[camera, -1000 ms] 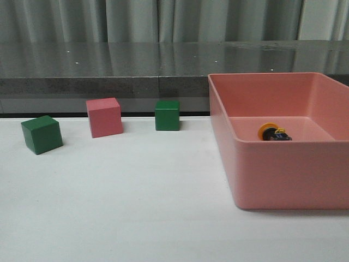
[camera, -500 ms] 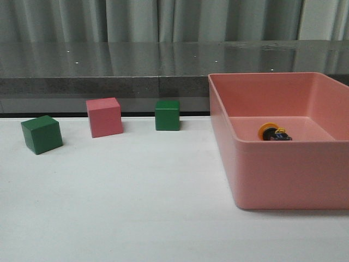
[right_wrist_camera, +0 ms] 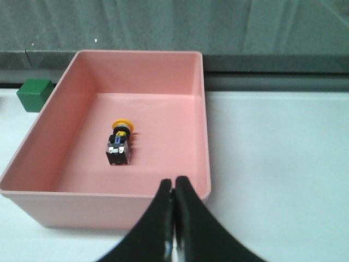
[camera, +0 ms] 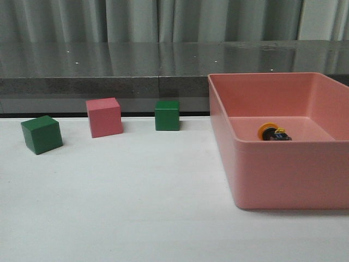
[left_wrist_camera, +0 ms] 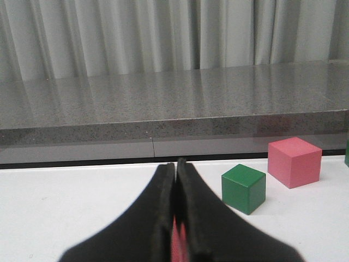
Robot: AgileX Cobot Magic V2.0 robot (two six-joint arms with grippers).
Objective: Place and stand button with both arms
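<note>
The button [camera: 274, 132] lies on its side on the floor of the pink bin [camera: 256, 174], yellow cap toward the back; the right wrist view shows the button [right_wrist_camera: 119, 146] in the bin's middle. My right gripper [right_wrist_camera: 173, 182] is shut and empty, held outside the pink bin [right_wrist_camera: 163, 194] near its front rim, well short of the button. My left gripper [left_wrist_camera: 175, 164] is shut with nothing in it, over the white table to the left of a green cube [left_wrist_camera: 243, 188]. Neither arm shows in the front view.
On the white table stand a green cube [camera: 41, 134] at far left, a pink cube [camera: 104, 117] and a second green cube [camera: 167, 115] near the back. A grey ledge [camera: 109, 68] and curtain run behind. The pink cube [left_wrist_camera: 293, 161] also appears in the left wrist view.
</note>
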